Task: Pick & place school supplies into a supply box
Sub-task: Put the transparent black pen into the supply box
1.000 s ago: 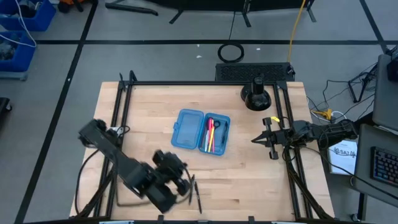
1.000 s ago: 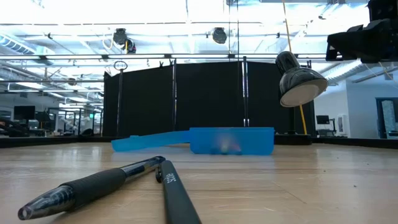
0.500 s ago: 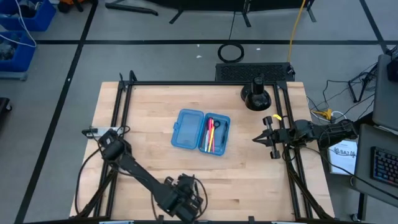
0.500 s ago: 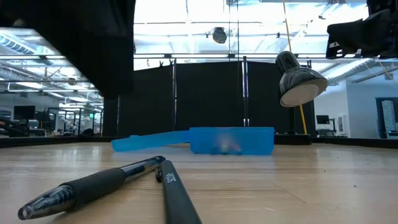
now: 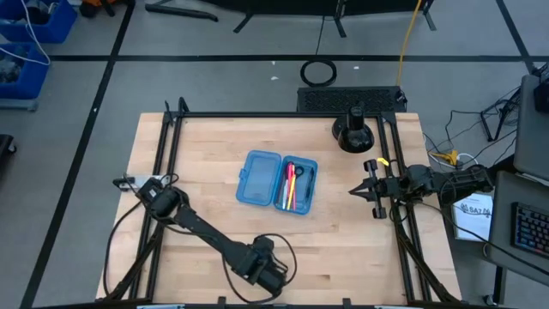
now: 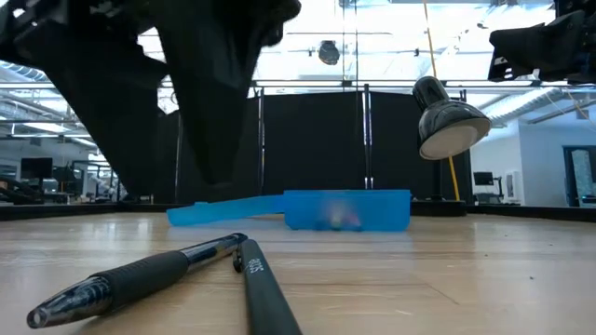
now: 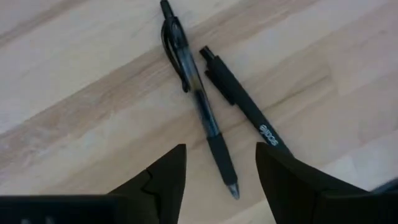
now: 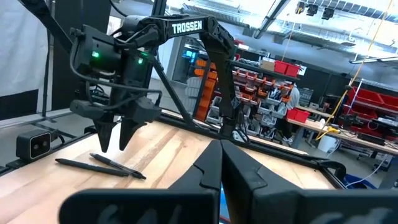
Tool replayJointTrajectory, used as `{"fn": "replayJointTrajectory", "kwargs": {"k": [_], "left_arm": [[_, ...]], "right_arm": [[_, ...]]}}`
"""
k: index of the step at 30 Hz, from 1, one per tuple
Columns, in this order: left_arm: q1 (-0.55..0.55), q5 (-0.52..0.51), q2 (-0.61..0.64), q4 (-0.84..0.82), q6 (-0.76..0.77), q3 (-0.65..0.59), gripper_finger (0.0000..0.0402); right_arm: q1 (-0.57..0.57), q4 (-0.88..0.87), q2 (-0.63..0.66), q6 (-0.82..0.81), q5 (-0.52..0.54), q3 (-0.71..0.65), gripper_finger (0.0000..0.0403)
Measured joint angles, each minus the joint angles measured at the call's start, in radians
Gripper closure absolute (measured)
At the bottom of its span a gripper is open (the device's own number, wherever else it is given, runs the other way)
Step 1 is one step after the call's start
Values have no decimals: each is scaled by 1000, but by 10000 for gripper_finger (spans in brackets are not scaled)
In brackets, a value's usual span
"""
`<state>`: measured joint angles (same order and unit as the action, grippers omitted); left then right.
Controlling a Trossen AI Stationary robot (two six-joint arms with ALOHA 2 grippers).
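Note:
Two black pens lie side by side on the wood near the table's near edge: a see-through one with a rubber grip [image 7: 193, 87] [image 6: 140, 274] and a matte one [image 7: 239, 102] [image 6: 265, 298]. My left gripper [image 7: 221, 154] [image 5: 266, 268] [image 6: 177, 186] hangs open just above them, pointing down, its fingers on either side of the see-through pen's grip end without touching it. The blue supply box [image 5: 260, 178] [image 6: 345, 209] lies open mid-table, with pink, yellow and dark supplies [image 5: 292, 184] in its right half. My right gripper [image 5: 353, 192] [image 8: 221, 152] waits shut at the right edge.
A black round stand [image 5: 354, 133] sits at the table's far right corner, behind the right arm. Black frame rails [image 5: 163, 172] run along the table's left and right sides. Bare wood [image 5: 343, 249] lies between the pens and the box.
My left gripper has swung toward the table's near edge and come down over the two pens, turning until it points straight down. Its fingers have spread open. The pens and the box have not moved.

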<state>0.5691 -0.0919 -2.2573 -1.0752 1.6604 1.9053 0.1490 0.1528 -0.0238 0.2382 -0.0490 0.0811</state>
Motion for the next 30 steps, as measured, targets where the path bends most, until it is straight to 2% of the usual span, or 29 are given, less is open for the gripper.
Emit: {"fn": "replayJointTrajectory", "kwargs": {"k": [8, 24, 27, 30], "left_arm": [[-9, 14, -4, 4, 1, 0, 204], [3, 85, -143, 8, -16, 9, 204], [3, 125, -155, -40, 7, 12, 212], [6, 116, -155, -60, 8, 12, 234]], "right_arm": [[0, 0, 0, 2, 1, 0, 403], [0, 1, -2, -11, 6, 0, 403], [0, 2, -2, -11, 37, 0, 403], [0, 1, -2, -13, 78, 1, 403]]}}
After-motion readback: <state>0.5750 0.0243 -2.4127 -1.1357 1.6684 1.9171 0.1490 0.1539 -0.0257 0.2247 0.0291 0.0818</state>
